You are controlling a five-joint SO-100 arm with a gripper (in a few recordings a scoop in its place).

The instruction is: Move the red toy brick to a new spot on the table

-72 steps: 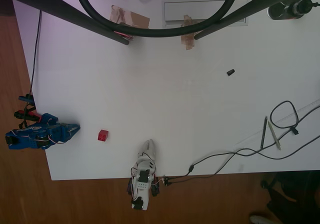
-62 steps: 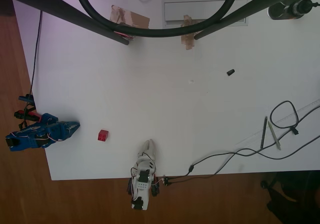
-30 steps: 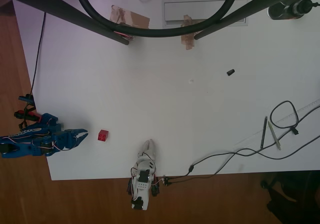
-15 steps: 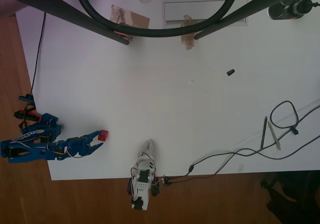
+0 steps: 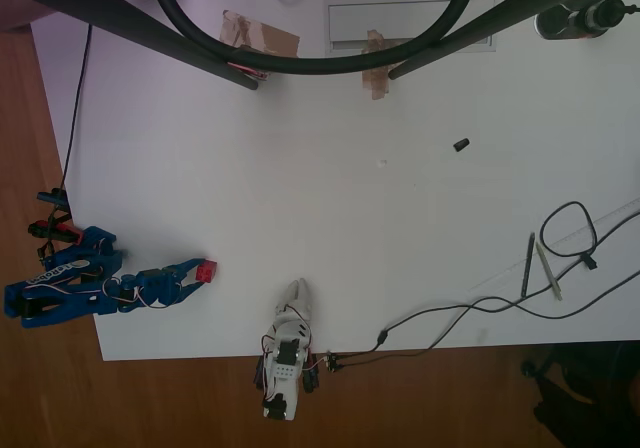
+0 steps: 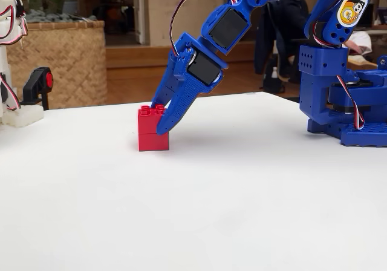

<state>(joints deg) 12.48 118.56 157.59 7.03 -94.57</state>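
Observation:
The red toy brick [image 5: 207, 270] [image 6: 147, 132] stands on the white table [image 5: 350, 198] [image 6: 211, 210] near its lower left corner in the overhead view. My blue gripper [image 5: 202, 273] [image 6: 158, 123] reaches in from the left edge and slopes down onto the brick. One finger lies across the brick's front face in the fixed view and the other sits behind its studs. The jaws are closing on the brick, which still rests on the table.
A small black cap-like piece [image 5: 461, 145] lies right of centre. Two pens [image 5: 527, 265] and a looping black cable [image 5: 480, 308] occupy the lower right. Taped cardboard bits [image 5: 260, 36] and dark stand legs [image 5: 150, 38] cross the far side. The table edge runs just below the brick.
My gripper swung from beside its base towards the brick, opened around it, and its jaws are now narrowing onto it. The brick has stayed almost in place.

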